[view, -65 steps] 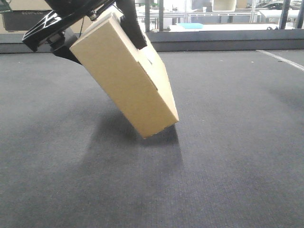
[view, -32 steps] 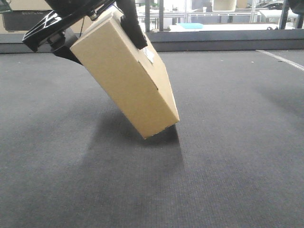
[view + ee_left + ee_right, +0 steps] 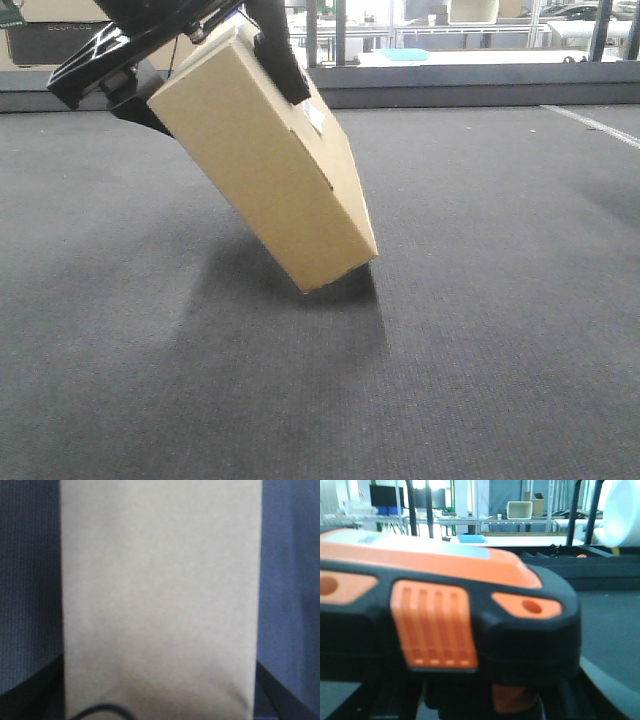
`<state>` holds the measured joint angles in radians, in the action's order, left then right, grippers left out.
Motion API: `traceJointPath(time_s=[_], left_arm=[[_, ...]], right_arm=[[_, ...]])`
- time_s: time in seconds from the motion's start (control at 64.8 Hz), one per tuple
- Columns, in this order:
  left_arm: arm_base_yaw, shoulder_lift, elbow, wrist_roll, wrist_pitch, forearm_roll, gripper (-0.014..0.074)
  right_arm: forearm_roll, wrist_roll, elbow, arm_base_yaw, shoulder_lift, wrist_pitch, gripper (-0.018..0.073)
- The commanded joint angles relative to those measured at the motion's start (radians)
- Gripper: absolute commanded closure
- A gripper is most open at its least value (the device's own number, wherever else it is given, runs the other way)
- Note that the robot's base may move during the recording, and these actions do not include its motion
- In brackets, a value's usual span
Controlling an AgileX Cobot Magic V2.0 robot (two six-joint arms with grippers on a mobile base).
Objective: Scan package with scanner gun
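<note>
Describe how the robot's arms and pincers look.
The left pincer is all black, with an angular, glossy housing that carries pale ribbed highlights and a broad flat finger tapering downward. A thin dark cable runs beside it. The left wrist view adds a thin black cable loop. The right pincer shows only as blurred black bars. No markings are readable.
</note>
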<state>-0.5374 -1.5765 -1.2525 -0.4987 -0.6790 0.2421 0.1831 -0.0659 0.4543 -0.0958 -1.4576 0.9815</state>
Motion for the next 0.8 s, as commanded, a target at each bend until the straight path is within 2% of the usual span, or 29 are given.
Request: traceJointPath(time_s=[0.0,0.093,0.247,0.787], left_arm=[[-0.003,0.007,-0.008,0.002,0.008,0.010,0.0708],[-0.003,0.007,-0.008,0.002,0.008,0.010,0.0708],[-0.003,0.007,-0.008,0.002,0.008,0.006,0.0708],[-0.003,0.007,-0.008,0.002,0.014,-0.001,0.0708]], right_arm=[[-0.032,0.099,0.013,-0.014,-0.056,0.152,0.0728],[-0.030,0.105,0.013,-0.014,-0.116,0.240,0.0728],[-0.033,0.208,0.013,-0.014,-0.198,0.240,0.0728],[-0.033,0.208,0.013,-0.014,-0.233,0.240,0.0728]])
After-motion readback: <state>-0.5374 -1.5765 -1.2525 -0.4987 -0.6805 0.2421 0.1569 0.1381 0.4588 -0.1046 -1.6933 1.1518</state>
